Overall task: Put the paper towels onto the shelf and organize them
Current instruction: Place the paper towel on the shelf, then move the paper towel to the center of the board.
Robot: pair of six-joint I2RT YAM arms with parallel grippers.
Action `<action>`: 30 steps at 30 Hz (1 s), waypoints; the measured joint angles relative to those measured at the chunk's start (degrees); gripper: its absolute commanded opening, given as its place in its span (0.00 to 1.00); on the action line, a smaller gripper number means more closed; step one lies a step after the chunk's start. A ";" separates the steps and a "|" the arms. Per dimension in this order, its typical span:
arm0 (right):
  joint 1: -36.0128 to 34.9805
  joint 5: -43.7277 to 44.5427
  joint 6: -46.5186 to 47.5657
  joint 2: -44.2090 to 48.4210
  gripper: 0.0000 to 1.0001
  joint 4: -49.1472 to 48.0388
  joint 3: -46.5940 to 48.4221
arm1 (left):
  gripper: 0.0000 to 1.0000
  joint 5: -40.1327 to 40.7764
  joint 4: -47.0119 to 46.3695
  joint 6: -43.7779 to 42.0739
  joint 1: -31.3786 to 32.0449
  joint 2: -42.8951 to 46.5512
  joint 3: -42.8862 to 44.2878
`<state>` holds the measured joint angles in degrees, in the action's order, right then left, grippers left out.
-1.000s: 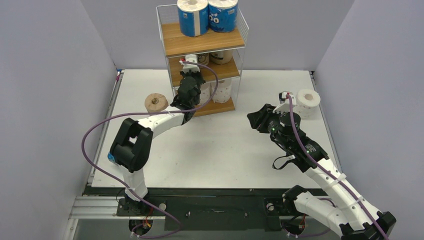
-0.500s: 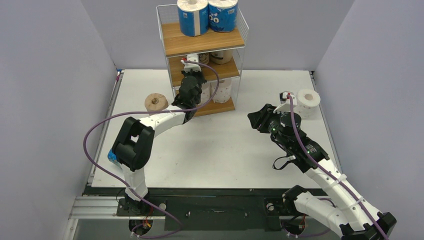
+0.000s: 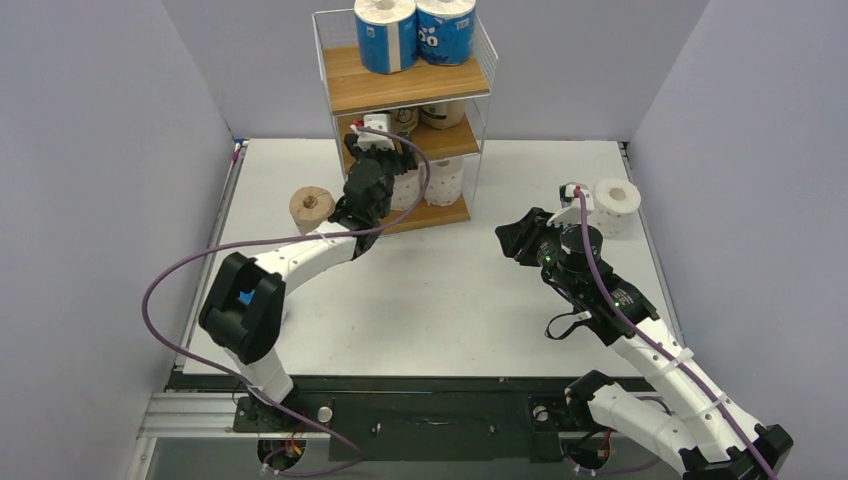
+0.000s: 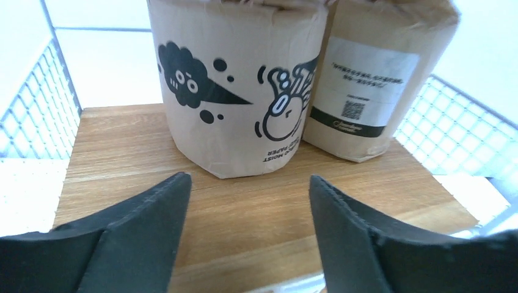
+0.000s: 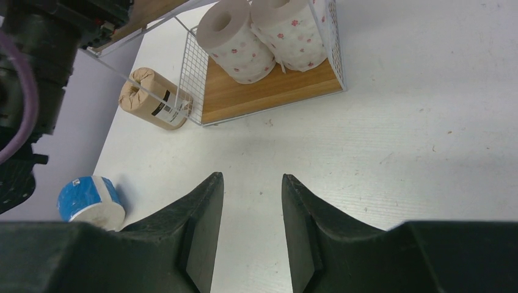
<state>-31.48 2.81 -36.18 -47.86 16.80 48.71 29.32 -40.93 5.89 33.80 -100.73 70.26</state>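
The shelf [image 3: 352, 88] stands at the far edge of the counter [image 3: 450, 300], with open counter in front of it and to both sides. At its middle tier's front lip the left gripper [image 4: 247, 183] is released, fingers spread and empty, just short of two tan rolls [image 4: 235, 79]. These stand upright and touch each other, with wire mesh close on either side. Two blue rolls [image 3: 385, 35] stand upright on the top tier.

The right wrist view shows both white rolls [image 5: 235, 43] on the bottom tier, which are partly hidden from above. It also shows a loose blue roll [image 5: 91, 201] well to the shelf's left front. A loose tan roll [image 3: 311, 208] stands core-up just left of the shelf, and a loose white roll [image 3: 617, 205] stands core-up well to its right. The right gripper [image 5: 250, 180], to the shelf's right front, has its fingers slightly apart and holds nothing.
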 measured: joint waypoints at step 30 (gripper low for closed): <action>-0.07 4.35 -0.52 0.96 0.65 5.57 -7.10 | 0.96 3.80 53.42 22.82 -11.56 53.18 -23.71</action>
<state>-31.55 7.16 -36.71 -46.89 22.37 41.60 33.12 12.49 28.71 22.24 -47.55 46.54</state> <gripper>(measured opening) 0.644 0.967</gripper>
